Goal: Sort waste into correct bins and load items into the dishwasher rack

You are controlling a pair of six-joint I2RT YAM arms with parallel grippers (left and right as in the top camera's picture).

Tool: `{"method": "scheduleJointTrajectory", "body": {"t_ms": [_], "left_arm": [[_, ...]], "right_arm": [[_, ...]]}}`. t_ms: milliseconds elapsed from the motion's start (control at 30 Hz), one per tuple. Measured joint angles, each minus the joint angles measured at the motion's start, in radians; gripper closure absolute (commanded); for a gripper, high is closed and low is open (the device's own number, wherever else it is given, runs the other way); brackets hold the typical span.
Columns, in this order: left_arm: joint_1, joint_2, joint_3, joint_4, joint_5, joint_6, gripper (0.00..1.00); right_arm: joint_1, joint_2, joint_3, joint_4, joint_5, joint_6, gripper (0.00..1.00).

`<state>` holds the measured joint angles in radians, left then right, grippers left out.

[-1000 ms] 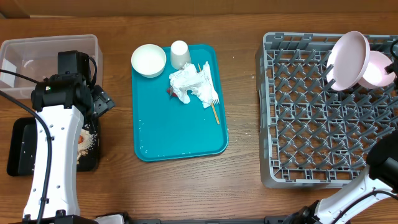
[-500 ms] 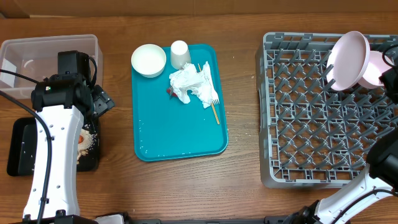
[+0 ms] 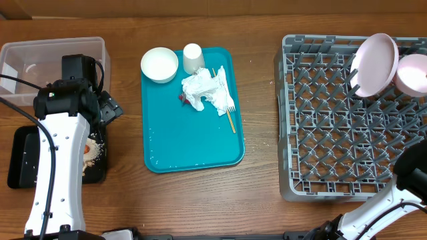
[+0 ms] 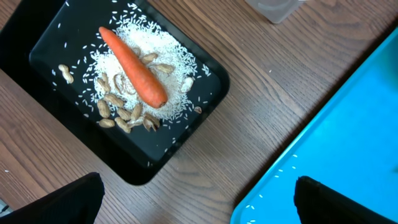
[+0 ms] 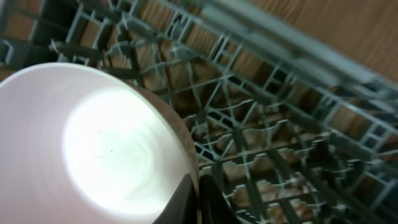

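Left wrist: carrot (image 4: 134,74) in black tray (image 4: 62,37); overhead: arm (image 3: 57,153) mostly covers it.

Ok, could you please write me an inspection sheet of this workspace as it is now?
Surface: wooden table, no spill seen.
Job's things: carrot and food scraps in black tray; clear tub behind it; napkin, stick, cup on teal tray; bowl at its corner; plate upright in rack, second bowl beside it.
Clutter: nothing seen.
Grippers: left gripper jaws open, empty; right gripper at second bowl's rim, jaws shut on it.
Cables: black cable on left arm.
Surroundings: nothing seen.
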<state>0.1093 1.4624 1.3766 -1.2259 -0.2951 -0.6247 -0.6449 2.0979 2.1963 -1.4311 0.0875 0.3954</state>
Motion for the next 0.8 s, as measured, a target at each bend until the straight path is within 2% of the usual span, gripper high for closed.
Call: {"method": "scheduleJointTrajectory", "body": {"t_ms": [167,367,533,700,800], "left_arm": [[0.0,0.0,0.0,0.0,0.0,0.0,0.0],[0.0,0.0,0.0,0.0,0.0,0.0,0.0],[0.0,0.0,0.0,0.0,0.0,0.0,0.0],[0.0,0.0,0.0,0.0,0.0,0.0,0.0],[0.0,0.0,0.0,0.0,0.0,0.0,0.0]], "right_arm": [[-0.005,-0.002,0.169,-0.228,0.166,0.114,0.96],[-0.023,-0.067,0.156,-0.262,0.274,0.188,0.96],[-0.038,-0.232,-0.014,-0.262,0.378,0.269,0.96],[-0.124,-0.438,-0.275,-0.266,0.484,0.425,0.96],[-0.167,-0.479,-0.393,-0.271,0.531,0.499,0.96]]}}
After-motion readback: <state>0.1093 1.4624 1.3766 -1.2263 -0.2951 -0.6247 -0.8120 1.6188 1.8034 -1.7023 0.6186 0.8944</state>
